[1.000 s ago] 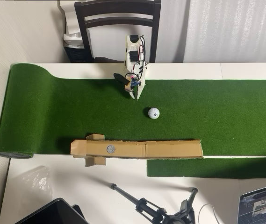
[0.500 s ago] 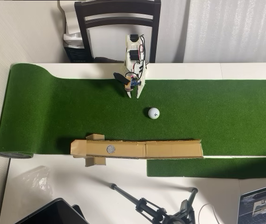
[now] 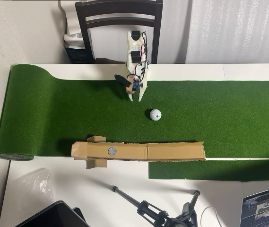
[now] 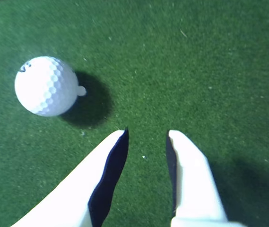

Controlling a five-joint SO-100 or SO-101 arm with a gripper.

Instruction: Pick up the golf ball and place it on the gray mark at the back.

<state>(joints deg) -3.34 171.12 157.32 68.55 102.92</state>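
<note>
In the overhead view, going left to right: the green turf mat (image 3: 54,109) has its rolled end at the left of the white counter (image 3: 125,194); the gray mark (image 3: 111,151) sits on the cardboard strip (image 3: 172,152) along the mat's lower edge; the gripper (image 3: 135,99) hangs over the turf above and slightly right of the mark; the golf ball (image 3: 155,114) rests on the turf just right of and below the fingers, apart from them and well clear of the mark. In the wrist view the golf ball (image 4: 46,85) lies at upper left with its shadow to its right; the fingers (image 4: 103,170) stand parted by a narrow gap, holding nothing, apparently just above the turf.
</note>
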